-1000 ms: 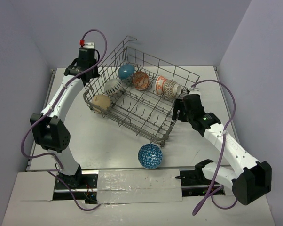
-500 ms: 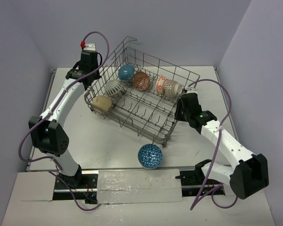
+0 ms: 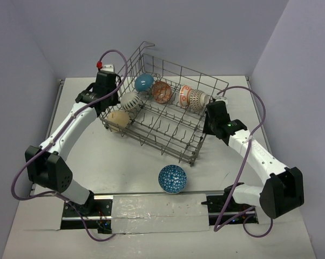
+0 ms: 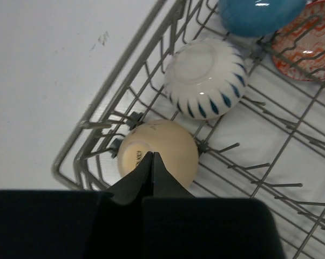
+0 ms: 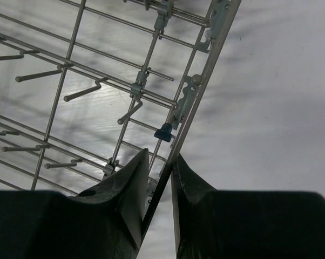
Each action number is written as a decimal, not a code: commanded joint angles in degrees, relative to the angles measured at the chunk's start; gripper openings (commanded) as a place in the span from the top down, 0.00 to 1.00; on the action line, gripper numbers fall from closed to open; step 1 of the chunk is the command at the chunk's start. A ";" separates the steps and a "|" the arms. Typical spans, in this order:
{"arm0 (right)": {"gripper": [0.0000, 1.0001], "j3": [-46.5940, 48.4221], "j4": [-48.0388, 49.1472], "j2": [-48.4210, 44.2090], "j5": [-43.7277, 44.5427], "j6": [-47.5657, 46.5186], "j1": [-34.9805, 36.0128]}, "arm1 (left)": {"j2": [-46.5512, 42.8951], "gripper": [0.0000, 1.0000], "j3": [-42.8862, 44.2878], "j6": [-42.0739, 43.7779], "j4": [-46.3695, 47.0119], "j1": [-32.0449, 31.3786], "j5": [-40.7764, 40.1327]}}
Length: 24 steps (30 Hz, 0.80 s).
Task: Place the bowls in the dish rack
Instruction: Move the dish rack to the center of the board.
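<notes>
The grey wire dish rack point(image 3: 151, 143) stands tilted mid-table. It holds a cream bowl point(image 3: 118, 120), a white bowl with blue marks point(image 3: 130, 100), a teal bowl point(image 3: 144, 82), an orange bowl point(image 3: 162, 91) and a white-and-orange bowl point(image 3: 192, 98). A blue patterned bowl point(image 3: 172, 178) sits on the table in front of the rack. My left gripper point(image 4: 152, 155) is shut and empty, just above the cream bowl point(image 4: 170, 145). My right gripper point(image 5: 161, 162) is shut on the rack's right rim wire point(image 5: 205, 70).
Grey walls close in the table at the back and on both sides. A taped strip point(image 3: 157, 206) runs along the near edge between the arm bases. Purple cables loop from both arms.
Both grippers have closed, the right one onto the rack's rim. The left arm swung in over the rack's left end. The rack shifted slightly to the right.
</notes>
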 commanded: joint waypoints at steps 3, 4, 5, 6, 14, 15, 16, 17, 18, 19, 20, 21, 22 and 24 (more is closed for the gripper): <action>0.95 7.42 3.09 2.35 -3.83 -4.46 0.67 | -2.46 1.00 -2.48 -1.67 -0.77 -0.95 2.32; 0.96 7.77 2.91 2.61 -4.27 -4.63 0.67 | -2.46 1.00 -2.66 -1.59 -0.86 -1.39 0.49; 0.97 7.95 3.00 2.62 -4.53 -4.72 0.67 | -2.64 1.00 -2.66 -1.50 -0.77 -1.48 -0.40; 0.97 7.95 3.35 2.44 -4.88 -4.99 0.67 | -2.73 0.99 -2.66 -1.32 -0.77 -1.75 -1.80; 0.86 6.37 3.96 2.44 -4.98 -5.69 0.67 | -7.47 0.68 -1.62 1.31 2.83 -3.68 -4.09; 0.81 6.29 3.88 2.18 -4.89 -5.87 0.67 | -7.21 0.65 -1.09 2.01 2.66 -4.03 -4.62; 0.81 6.11 3.96 2.00 -5.15 -5.87 0.67 | -7.04 0.62 0.05 2.19 2.13 -4.12 -5.84; 0.80 6.11 3.96 1.74 -5.15 -5.95 0.67 | -6.60 0.61 0.41 2.63 1.95 -4.29 -6.38; 0.79 6.11 3.88 1.65 -5.33 -5.96 0.67 | -6.51 0.61 0.68 2.72 1.95 -4.30 -6.82; 0.78 6.37 3.79 1.56 -5.33 -6.04 0.67 | -6.42 0.60 0.85 2.81 1.95 -4.30 -7.95; 0.78 6.55 3.61 1.56 -5.24 -6.04 0.67 | -6.59 0.59 0.77 2.90 2.21 -4.30 -8.31; 0.77 6.63 3.35 1.56 -5.24 -6.22 0.58 | -6.68 0.59 0.59 3.33 2.65 -4.30 -8.66; 0.76 6.72 3.35 1.56 -5.15 -6.22 0.58 | -6.86 0.58 0.07 3.60 3.26 -4.30 -9.97; 0.76 6.64 3.26 1.39 -5.15 -6.31 0.67 | -6.33 0.56 -0.11 4.04 3.10 -4.12 -11.47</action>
